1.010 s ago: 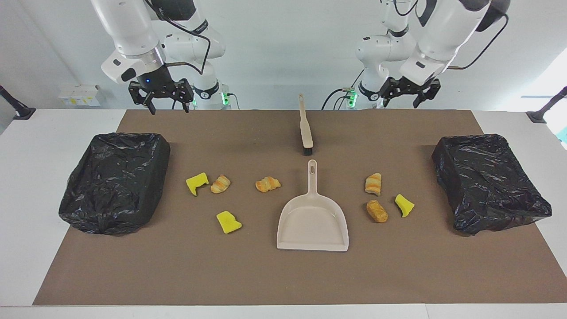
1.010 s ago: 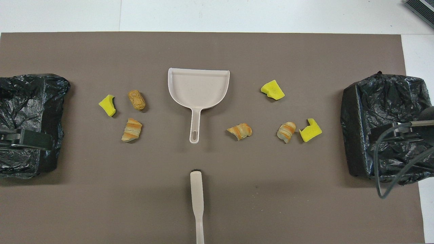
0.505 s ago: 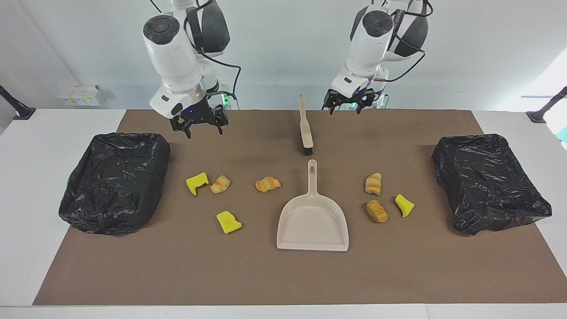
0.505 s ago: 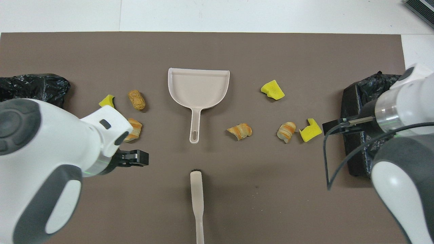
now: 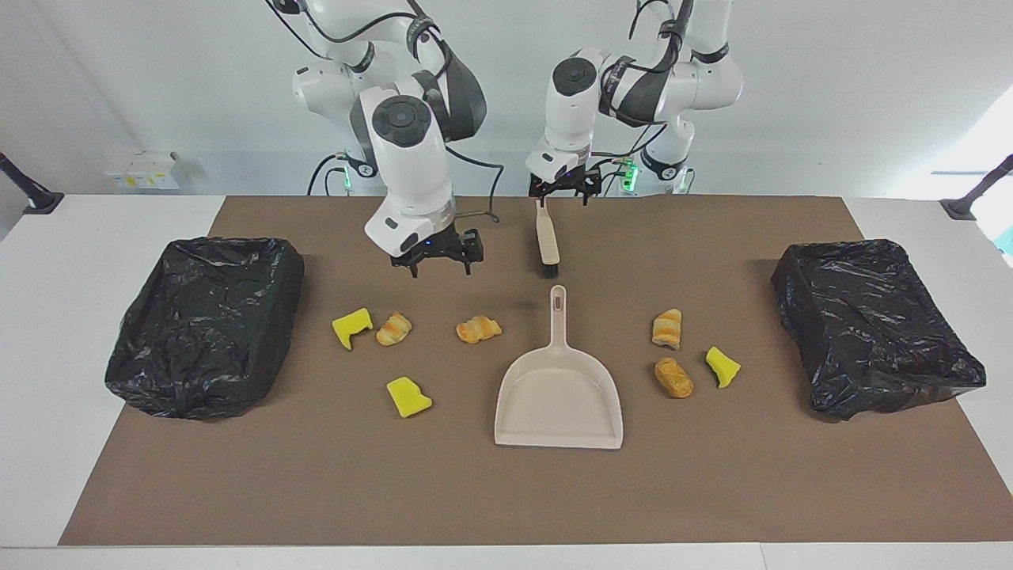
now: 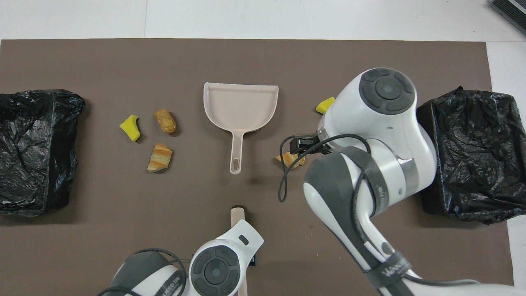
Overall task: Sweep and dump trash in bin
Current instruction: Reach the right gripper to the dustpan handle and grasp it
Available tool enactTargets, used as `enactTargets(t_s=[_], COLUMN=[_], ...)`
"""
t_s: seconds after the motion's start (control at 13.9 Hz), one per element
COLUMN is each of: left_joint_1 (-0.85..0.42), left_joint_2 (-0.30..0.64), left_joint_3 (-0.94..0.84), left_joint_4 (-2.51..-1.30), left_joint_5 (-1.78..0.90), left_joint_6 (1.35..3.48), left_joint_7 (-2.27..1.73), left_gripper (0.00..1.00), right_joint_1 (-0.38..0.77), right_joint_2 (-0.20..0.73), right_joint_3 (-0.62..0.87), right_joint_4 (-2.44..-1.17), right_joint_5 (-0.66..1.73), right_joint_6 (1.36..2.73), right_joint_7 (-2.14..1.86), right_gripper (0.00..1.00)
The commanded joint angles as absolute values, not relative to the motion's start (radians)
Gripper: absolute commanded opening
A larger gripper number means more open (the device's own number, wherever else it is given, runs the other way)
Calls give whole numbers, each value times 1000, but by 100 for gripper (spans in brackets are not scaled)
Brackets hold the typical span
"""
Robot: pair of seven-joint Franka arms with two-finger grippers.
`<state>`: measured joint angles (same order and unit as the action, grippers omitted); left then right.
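As things stand: left gripper (image 5: 563, 196) released over brush (image 5: 546, 237) handle; right gripper (image 5: 440, 267) released, empty, over mat (image 5: 316, 475).
Trash (image 5: 479, 329): loose at pan's (image 5: 559, 400) three and nine o'clock, twelve pointing away from robots.
Grasp: straddle handle squarely before clenching.

- White table (image 5: 47, 261), brown mat (image 5: 506, 499) covering most of it.
- Black-bagged bin (image 5: 207, 323) at the right arm's end, another bin (image 5: 874, 323) at the left arm's end.
- Beige dustpan (image 5: 559, 392) mid-mat, handle toward the robots; brush (image 5: 545, 237) near the robots' edge.
- Trash on the mat: yellow chunks (image 5: 351, 326), (image 5: 407, 397), (image 5: 721, 366); bread pieces (image 5: 394, 328), (image 5: 478, 328), (image 5: 667, 328), (image 5: 673, 377).
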<state>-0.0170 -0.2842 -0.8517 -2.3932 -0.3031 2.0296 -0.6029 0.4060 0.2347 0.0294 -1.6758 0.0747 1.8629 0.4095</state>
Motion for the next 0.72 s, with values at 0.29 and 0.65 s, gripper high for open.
enactTargets(t_s=[0.29, 0.65], left_joint_1=[-40, -61], left_joint_2=[-314, -313], left_joint_3=[-908, -910], left_joint_4=[-2482, -2487], left_joint_5=[-402, -433], left_joint_6=[2118, 2118], left_joint_7=[-604, -603], left_gripper=[100, 100], right_joint_1=[575, 583], right_joint_2=[429, 453], right_joint_3=[25, 29], right_joint_4=[-1553, -1522], right_joint_5=[115, 149], right_joint_6=[1957, 1990], right_joint_7=[563, 611], right_gripper=[100, 100])
